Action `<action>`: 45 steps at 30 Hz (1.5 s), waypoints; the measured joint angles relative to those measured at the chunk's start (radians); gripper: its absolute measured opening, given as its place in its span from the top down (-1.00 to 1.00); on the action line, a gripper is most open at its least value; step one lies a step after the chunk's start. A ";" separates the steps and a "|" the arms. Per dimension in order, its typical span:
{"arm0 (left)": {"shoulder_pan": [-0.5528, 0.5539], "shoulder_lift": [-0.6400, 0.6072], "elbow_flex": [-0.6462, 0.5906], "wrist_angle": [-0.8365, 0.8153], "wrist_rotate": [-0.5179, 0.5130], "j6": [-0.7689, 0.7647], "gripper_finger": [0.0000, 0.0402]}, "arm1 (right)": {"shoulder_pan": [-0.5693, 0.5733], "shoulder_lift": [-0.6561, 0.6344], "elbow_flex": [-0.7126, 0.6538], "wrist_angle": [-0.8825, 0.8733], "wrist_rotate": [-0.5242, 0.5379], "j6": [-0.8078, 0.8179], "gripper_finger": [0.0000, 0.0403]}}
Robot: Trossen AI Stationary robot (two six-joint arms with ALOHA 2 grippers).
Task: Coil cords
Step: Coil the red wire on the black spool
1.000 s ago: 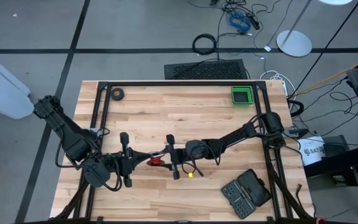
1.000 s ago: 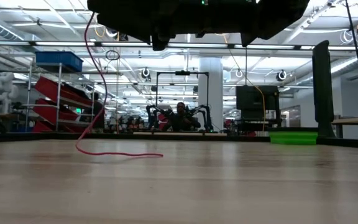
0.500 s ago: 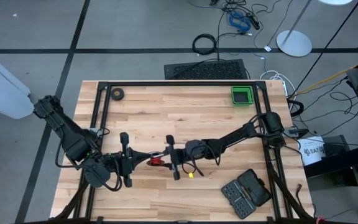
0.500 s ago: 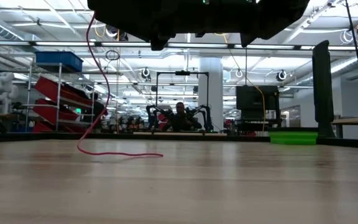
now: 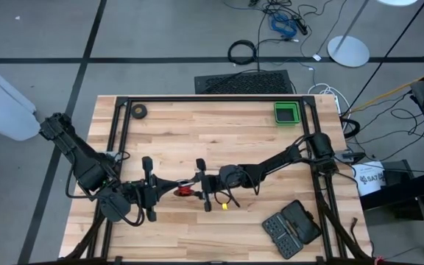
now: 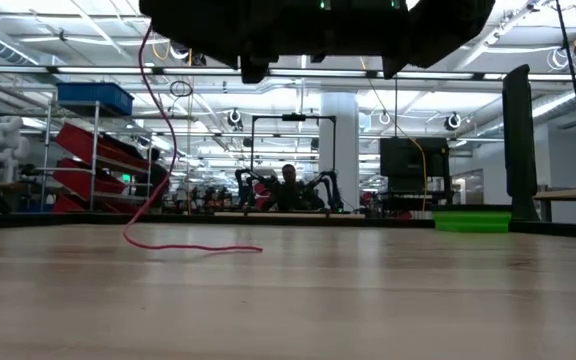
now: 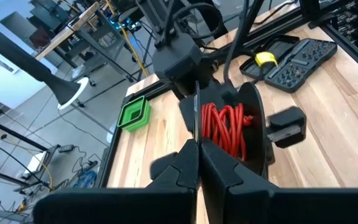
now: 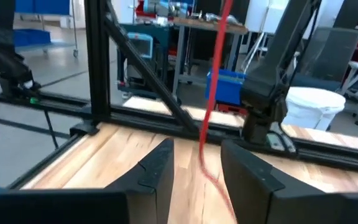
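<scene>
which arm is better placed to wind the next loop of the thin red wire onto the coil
Right, probably. The right gripper has its fingers spread either side of the loose thin red wire, free to guide it. The left gripper is shut at the red wire coil, apparently anchoring it above the wooden table.

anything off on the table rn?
One thing: a loose tail of the red cord trails uncoiled across the table, hanging from the raised grippers. The rest is wound in a bundle between them.
</scene>
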State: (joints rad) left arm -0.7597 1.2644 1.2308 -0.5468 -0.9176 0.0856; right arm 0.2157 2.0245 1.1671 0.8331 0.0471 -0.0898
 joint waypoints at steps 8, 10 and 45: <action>0.001 0.000 0.001 0.005 0.000 0.000 0.96 | -0.005 0.106 0.100 -0.022 -0.027 0.000 0.74; 0.000 0.000 0.001 0.005 0.000 0.000 0.96 | -0.005 0.119 0.128 -0.055 -0.027 0.000 0.83; -0.003 0.000 0.001 -0.012 0.000 -0.002 0.96 | -0.003 0.046 0.161 -0.434 0.093 -0.055 0.46</action>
State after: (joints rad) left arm -0.7624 1.2648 1.2320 -0.5591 -0.9180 0.0834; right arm 0.2123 2.0701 1.3277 0.3995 0.1402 -0.1451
